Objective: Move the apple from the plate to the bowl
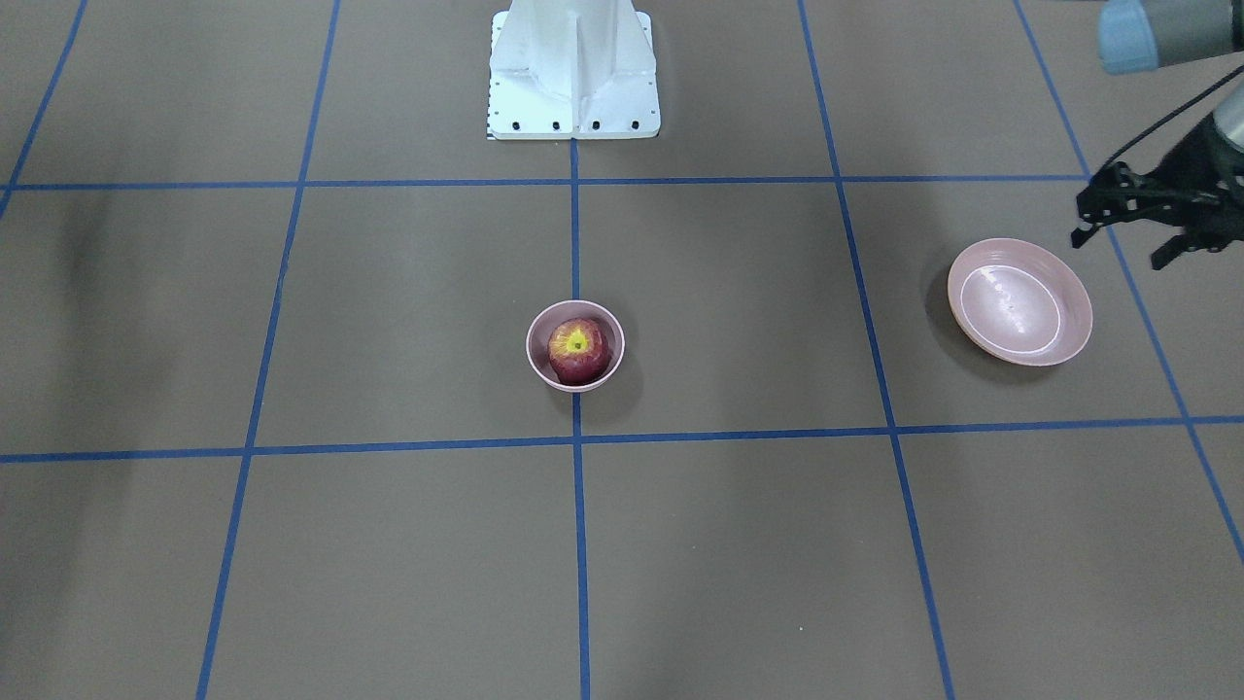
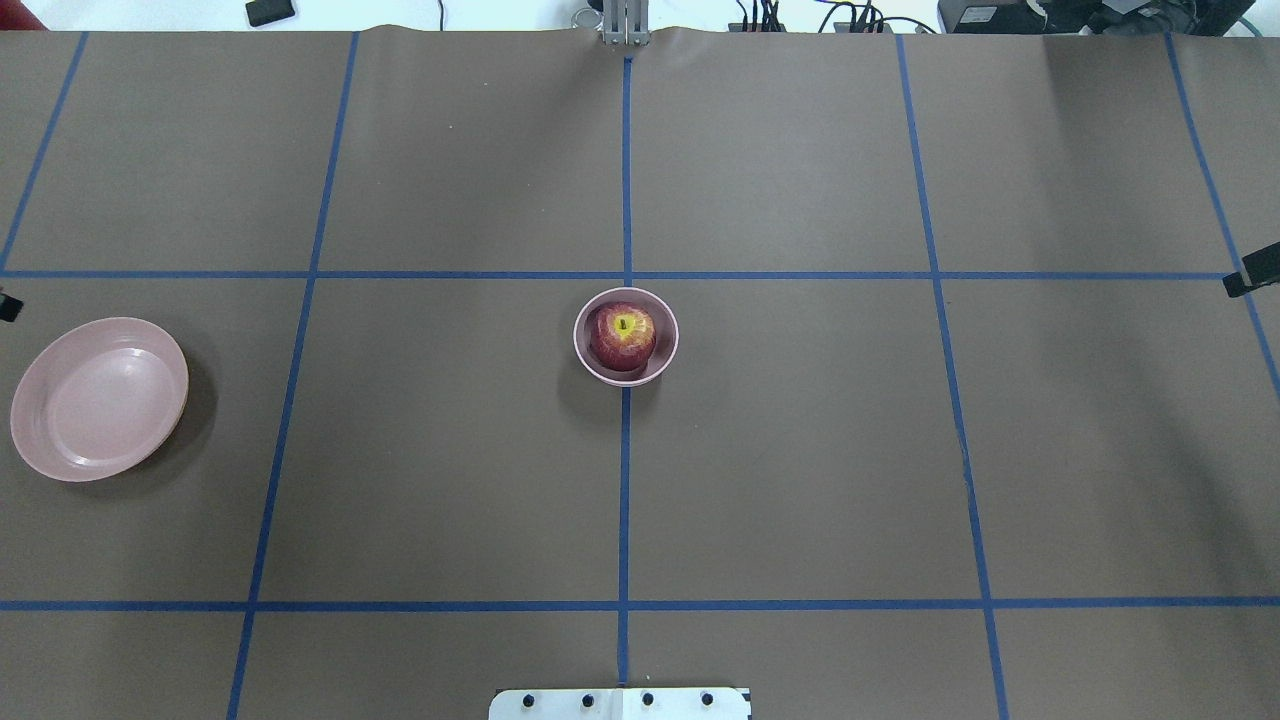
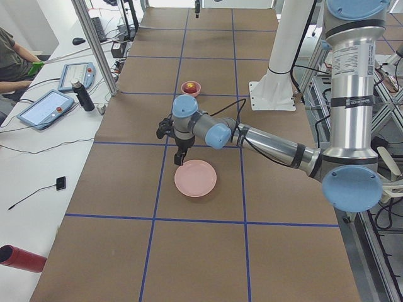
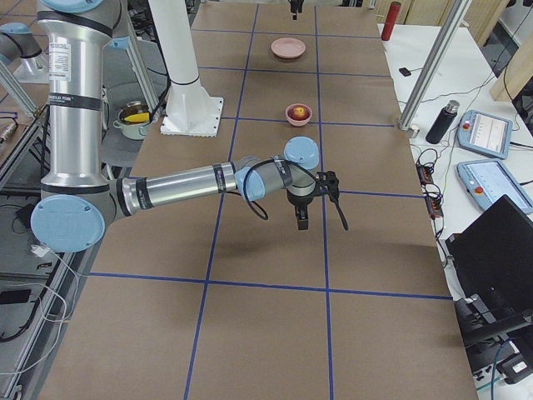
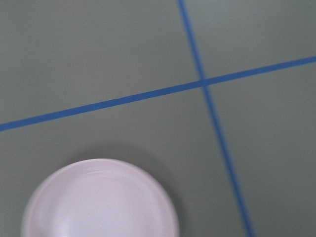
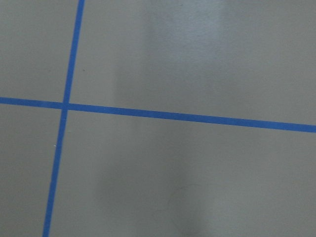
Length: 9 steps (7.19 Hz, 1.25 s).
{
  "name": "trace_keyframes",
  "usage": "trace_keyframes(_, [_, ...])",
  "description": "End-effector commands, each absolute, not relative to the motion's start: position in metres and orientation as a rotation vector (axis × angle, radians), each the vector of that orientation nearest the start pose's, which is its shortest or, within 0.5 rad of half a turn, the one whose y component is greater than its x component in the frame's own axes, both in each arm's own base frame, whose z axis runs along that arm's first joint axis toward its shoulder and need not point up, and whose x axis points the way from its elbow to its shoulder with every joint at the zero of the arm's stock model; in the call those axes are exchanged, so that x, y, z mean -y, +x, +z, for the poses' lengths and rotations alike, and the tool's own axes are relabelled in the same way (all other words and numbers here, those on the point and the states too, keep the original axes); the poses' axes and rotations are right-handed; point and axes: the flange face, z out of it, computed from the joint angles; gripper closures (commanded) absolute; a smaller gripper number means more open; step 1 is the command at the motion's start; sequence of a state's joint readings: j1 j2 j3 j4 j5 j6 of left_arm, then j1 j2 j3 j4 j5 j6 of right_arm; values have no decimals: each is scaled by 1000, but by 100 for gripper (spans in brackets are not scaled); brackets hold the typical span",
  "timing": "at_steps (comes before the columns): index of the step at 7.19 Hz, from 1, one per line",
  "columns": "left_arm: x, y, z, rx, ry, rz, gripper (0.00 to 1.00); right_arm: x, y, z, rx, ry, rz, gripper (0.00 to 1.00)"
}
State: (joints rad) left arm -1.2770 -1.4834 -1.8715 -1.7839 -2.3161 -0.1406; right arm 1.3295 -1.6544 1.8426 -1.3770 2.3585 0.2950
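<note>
Biggest thing first: the table (image 2: 800, 450) is brown with a blue tape grid, and the bowl (image 1: 534, 348) sits on the centre line, so I'm using that as my reference.

My left arm (image 3: 271, 145) reaches out well to my left of the bowl. My right arm (image 4: 175, 187) is well off on the bowl's other side.

The plate (image 1: 1019, 301) is far to my left of the bowl, with nothing on it.

My left gripper (image 1: 1123, 248) hangs just past the plate's outer edge, on the side away from the bowl. Its fingers are spread with nothing between them.

My right gripper (image 4: 322, 221) only really shows from the side camera, but I can tell its fingers are apart.

The apple (image 1: 579, 351) sits in the bowl, stem dimple up, nearly filling it.

So the move looks done to me, and the step in hand is just getting clear. My plan: lift the left gripper straight up before swinging it home so it doesn't clip the plate's rim. Neither arm should go near the bowl, since a nudge could roll the apple out.
</note>
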Motion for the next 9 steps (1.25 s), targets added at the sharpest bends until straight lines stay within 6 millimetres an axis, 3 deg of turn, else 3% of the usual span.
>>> trace_keyframes(1, [471,6,605,-756,247,354,2,459,-30,557,834,157,-129,0])
trace_keyframes(3, [475,-19,619,-751,226,279,2,460,-30,571,831,141,-125,0])
trace_keyframes(4, [491,-47,606,-753,175,200,2,465,-31,574,830,140,-124,0])
trace_keyframes(5, [495,-60,602,-755,146,173,2,467,-32,572,830,141,-125,0])
trace_keyframes(7, [493,-61,600,-755,145,161,2,470,-33,566,837,150,-126,0])
trace_keyframes(8, [476,-65,591,-788,165,153,2,471,-33,566,836,145,-119,0])
trace_keyframes(9, [429,-66,581,-806,161,118,2,471,-33,568,834,143,-117,0])
